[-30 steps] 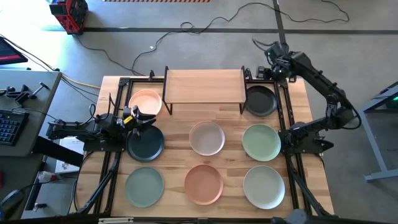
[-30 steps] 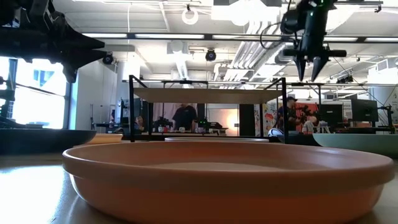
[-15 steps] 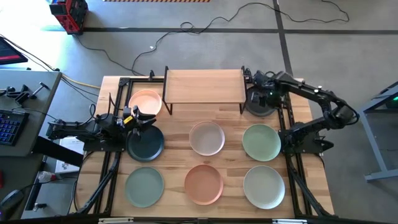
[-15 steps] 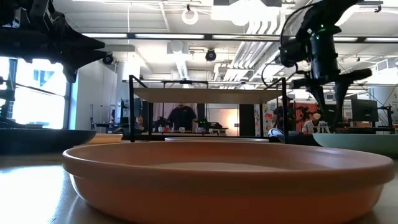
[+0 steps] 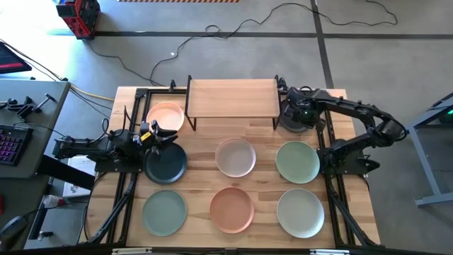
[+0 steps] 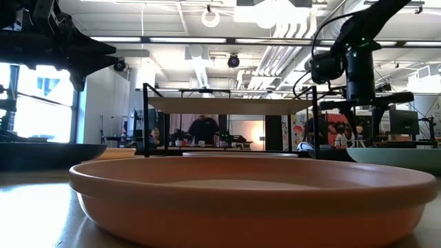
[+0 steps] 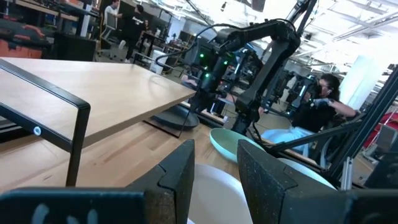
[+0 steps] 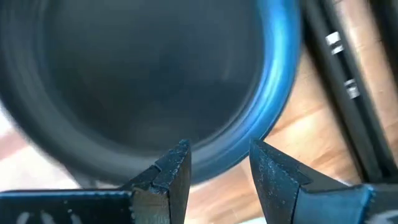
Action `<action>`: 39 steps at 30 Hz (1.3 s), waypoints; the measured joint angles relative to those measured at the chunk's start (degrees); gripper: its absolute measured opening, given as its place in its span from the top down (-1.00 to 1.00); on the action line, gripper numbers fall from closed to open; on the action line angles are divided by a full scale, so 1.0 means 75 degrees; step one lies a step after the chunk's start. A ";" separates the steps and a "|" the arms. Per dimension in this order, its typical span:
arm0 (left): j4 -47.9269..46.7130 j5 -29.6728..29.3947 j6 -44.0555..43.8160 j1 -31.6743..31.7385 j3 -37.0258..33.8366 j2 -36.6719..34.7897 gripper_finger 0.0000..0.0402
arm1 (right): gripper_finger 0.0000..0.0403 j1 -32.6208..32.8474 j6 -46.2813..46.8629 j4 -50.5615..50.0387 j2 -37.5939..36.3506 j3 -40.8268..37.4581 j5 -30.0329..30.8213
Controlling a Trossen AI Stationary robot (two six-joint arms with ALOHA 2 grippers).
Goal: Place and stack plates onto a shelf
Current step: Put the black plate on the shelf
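1. High view shows no legible writing or brand marks on the plates, the arms or the table.
2. High view: the low light-wood shelf on thin black legs stands at the table's far edge with nothing on its board. A round black plate lies on the wooden tabletop just beside its right end, a peach plate just beside its left end.
3. The right gripper hangs over the black plate's near-right rim. The right wrist view alone gives the detail: two dark fingers spread apart, straddling the plate's rim, not pinching it.
4. The left gripper waits above the dark teal plate, near the peach one. The left wrist view shows its fingers parted with nothing between them.
5. Across the middle and near rows lie a whitish plate, a sage green plate, a grey-green plate, a terracotta plate and a pale green plate.
6. Low view shows people in the room behind the shelf, with the terracotta plate filling the foreground.
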 joint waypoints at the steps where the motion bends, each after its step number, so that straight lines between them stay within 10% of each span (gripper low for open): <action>1: 0.0000 0.0000 0.0002 0.0003 0.0000 0.0000 0.46 | 0.30 -0.0024 0.0124 -0.0011 0.0000 -0.0003 0.0127; 39: -0.0164 0.0003 0.0003 0.0003 0.0000 -0.0002 0.46 | 0.30 0.0874 0.4115 -0.0585 0.0000 -0.0003 0.1009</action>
